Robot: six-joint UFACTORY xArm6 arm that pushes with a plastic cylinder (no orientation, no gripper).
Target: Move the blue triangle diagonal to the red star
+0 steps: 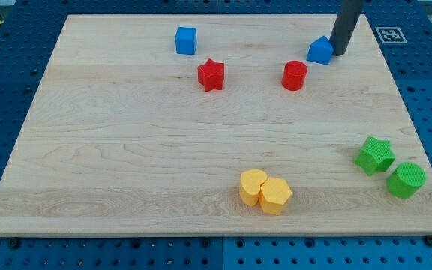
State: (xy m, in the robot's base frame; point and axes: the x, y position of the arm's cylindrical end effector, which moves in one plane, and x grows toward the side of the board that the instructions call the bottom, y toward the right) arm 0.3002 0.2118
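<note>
Wooden desk [126, 150]: pale board with visible grain, lying on a blue pegboard surface [6, 67].
Tip [340, 53]: my tip, the lower end of the dark rod, stands at the view's top right, touching the right side of the blue triangle.
Jaws: the arm has none, just the straight rod, so no width or hold to tell.
Blue triangle [320, 50]: near the desk's top edge, up and to the right of the red cylinder.
Red star [211, 74]: left of the red cylinder, well apart from the blue triangle (roughly level with the cylinder).
Red cylinder [295, 76]: between the star and the triangle, nearer the triangle.
Blue cube [186, 40]: up and left of the red star.
Yellow blocks: 2, a rounded one [251, 186] and a hexagon [276, 196], touching at the view's bottom centre.
Green star [374, 155]: lower right, just beside the green cylinder [406, 180].
</note>
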